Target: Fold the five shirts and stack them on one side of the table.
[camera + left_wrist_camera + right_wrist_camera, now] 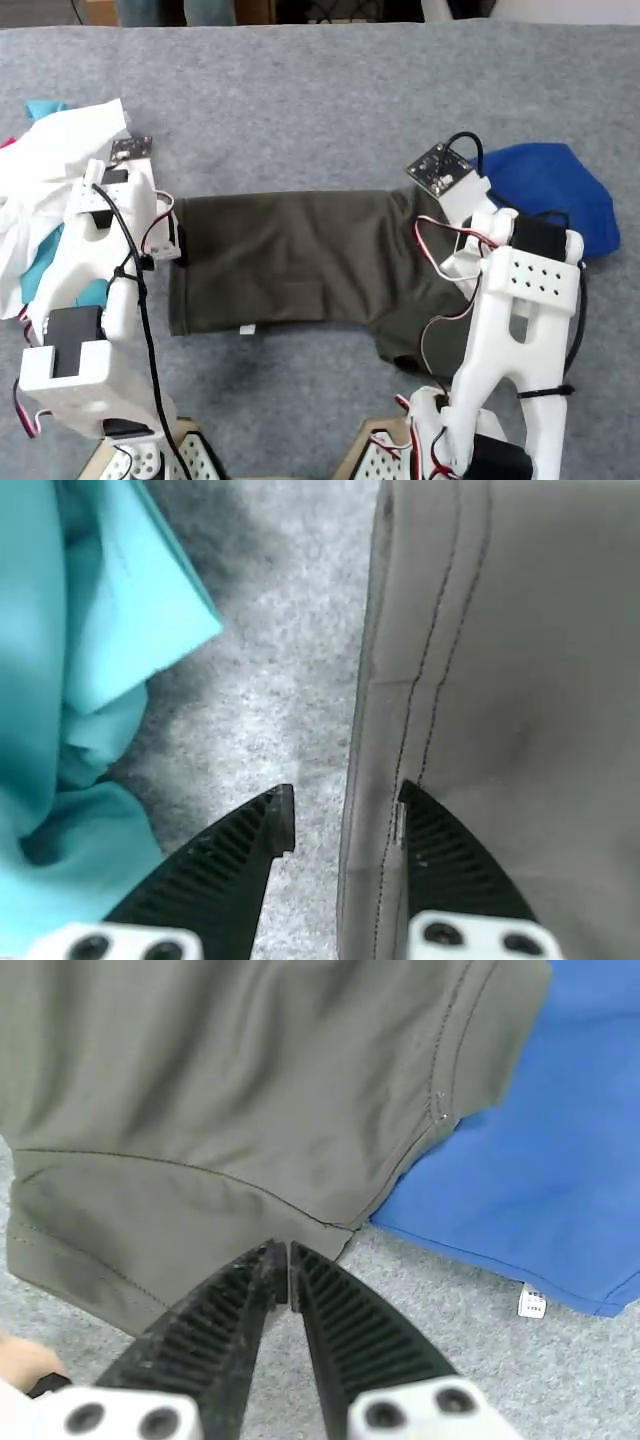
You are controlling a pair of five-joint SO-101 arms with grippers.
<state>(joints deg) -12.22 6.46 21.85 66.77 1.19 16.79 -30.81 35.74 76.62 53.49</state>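
Straddling the hem of the olive shirt (300, 260) with the left gripper (345, 815) spread, one finger on cloth, one on the table (320, 100), apparently to pinch that end. Presses the right gripper (288, 1255) together over the sleeve end, beside the blue shirt (550, 195); cannot tell whether cloth is caught. Lies flat mid-table, long axis from left edge to right edge, hem pointing left.

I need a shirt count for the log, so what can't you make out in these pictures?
High view: the white and teal pile runs off the edge under the left arm; its shirts can't be counted.
High view: the right arm covers one end of the olive shirt.
Right wrist view: whether the right gripper pinches cloth is unclear.
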